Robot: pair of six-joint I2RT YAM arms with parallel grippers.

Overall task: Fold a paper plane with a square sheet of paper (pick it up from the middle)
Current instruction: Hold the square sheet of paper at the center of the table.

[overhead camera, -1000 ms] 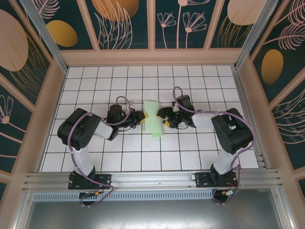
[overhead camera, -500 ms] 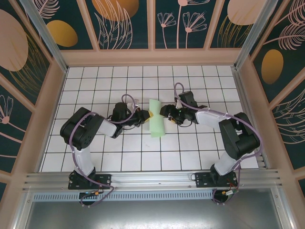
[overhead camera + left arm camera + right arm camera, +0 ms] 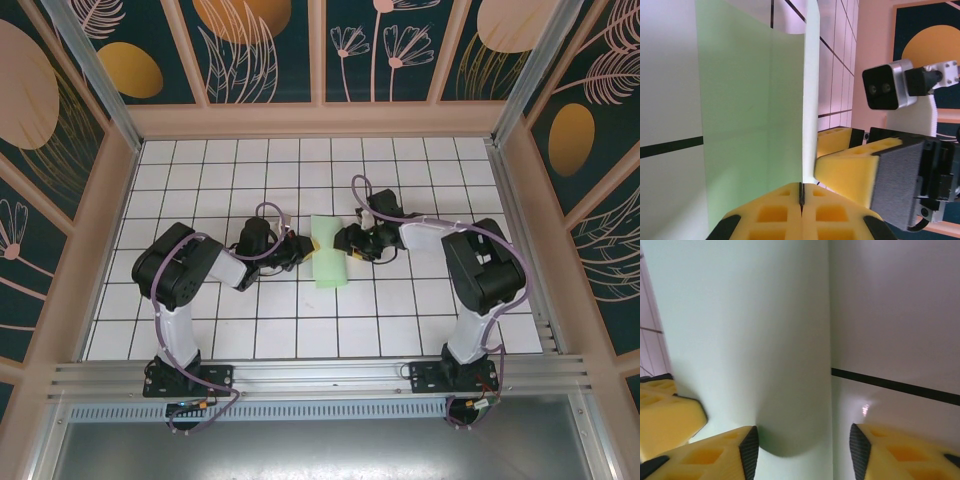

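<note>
One square sheet of pale mint-green paper (image 3: 328, 262) sits at the centre of the white-gridded counter (image 3: 300, 320), curled into a narrow standing fold; two end effectors, both mine, flank it; my left end effector (image 3: 300, 247), at its 9 o'clock, is clenched on the sheet's raised edge; my right end effector (image 3: 346, 243), at its 3 o'clock, straddles the curl with jaws apart; a second ago the sheet lay wider and those jaws gaped further.

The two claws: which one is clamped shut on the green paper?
The left claw: its yellow fingers are pressed together with the sheet of paper's edge caught between them. The right claw has its fingers apart, with a gap between them.
</note>
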